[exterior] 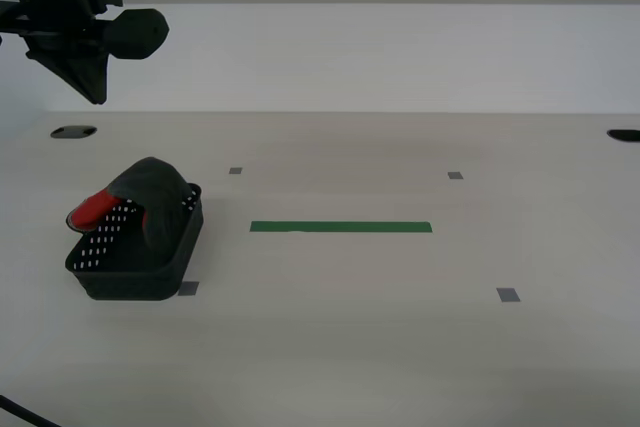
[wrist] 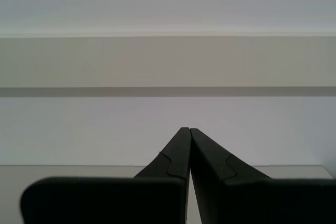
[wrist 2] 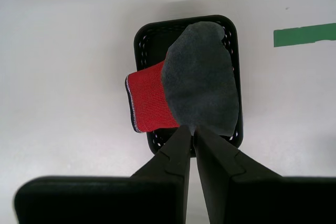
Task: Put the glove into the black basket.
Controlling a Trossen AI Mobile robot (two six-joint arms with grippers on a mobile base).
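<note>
The black basket point(exterior: 135, 277) stands on the table at the exterior view's left. The glove point(exterior: 155, 187) lies across its top, dark grey body over the far rim. Its red cuff point(exterior: 92, 209) sticks out over the side rim. In the second wrist view the glove point(wrist 2: 202, 82) covers most of the basket point(wrist 2: 149, 32). My second gripper point(wrist 2: 190, 129) is shut and empty, well above the basket and apart from the glove. It shows in the exterior view point(exterior: 97, 97) at the upper left. My first gripper point(wrist: 186, 129) is shut and empty, facing a wall.
A green tape strip point(exterior: 340, 227) lies mid-table, also in the second wrist view point(wrist 2: 304, 35). Small grey tape squares point(exterior: 508, 295) mark the table. Two dark holes point(exterior: 73, 132) point(exterior: 623, 135) sit near the far edge. A white wall stands behind.
</note>
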